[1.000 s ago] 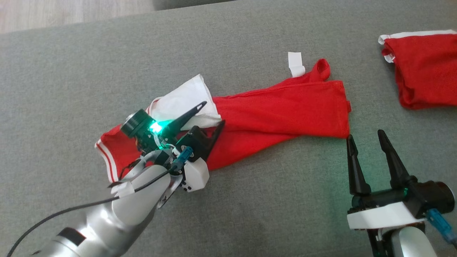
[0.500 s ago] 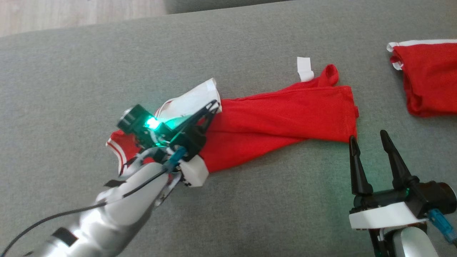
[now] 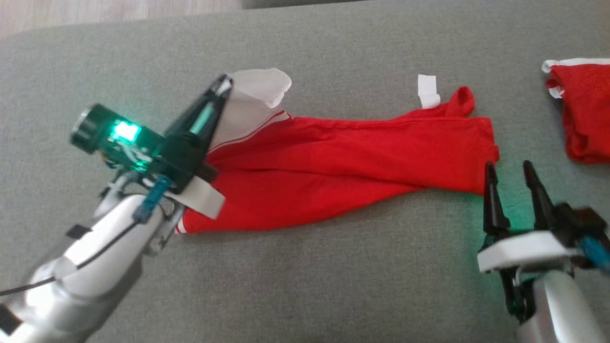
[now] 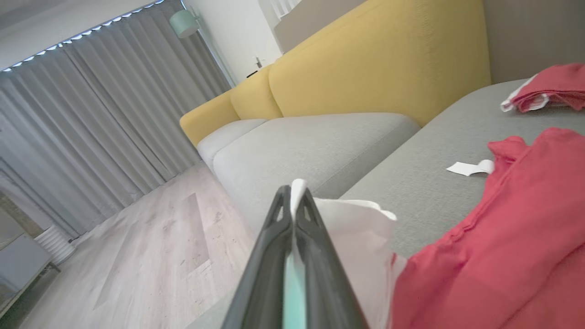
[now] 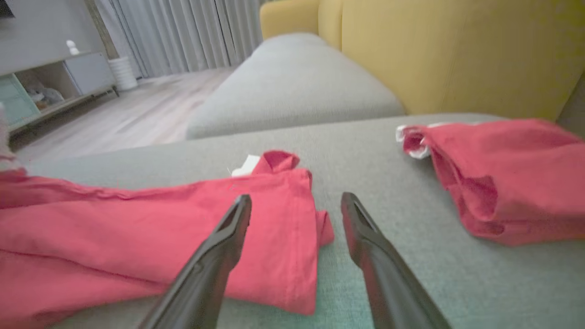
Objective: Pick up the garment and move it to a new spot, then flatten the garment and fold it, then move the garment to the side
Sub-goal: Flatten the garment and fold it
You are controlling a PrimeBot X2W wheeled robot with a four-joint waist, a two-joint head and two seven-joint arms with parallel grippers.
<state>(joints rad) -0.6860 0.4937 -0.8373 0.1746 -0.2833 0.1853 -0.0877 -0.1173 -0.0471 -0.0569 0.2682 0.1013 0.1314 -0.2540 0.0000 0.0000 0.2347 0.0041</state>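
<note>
As left gripper [image 3: 222, 85] pinches garment [image 3: 352, 152], white panel [image 3: 427, 91] curls.

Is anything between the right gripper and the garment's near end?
Nothing visible. The open right gripper hovers just off the garment, with bare grey cushion between them. The other red garment lies apart, to its right.

I have the garment [image 3: 343, 157] in sight: red cloth with a white panel at one end and a thin stripe where white meets red. It is drawn out long and narrow across the grey sofa cushion [image 3: 333, 286], doubled over lengthwise in soft creases. The red body lies on the cushion. The white end is raised off it, pinched between the closed jaws of the left gripper [image 3: 221, 86]. At the right end a small red loop pokes out beside a white label [image 3: 427, 91].
</note>
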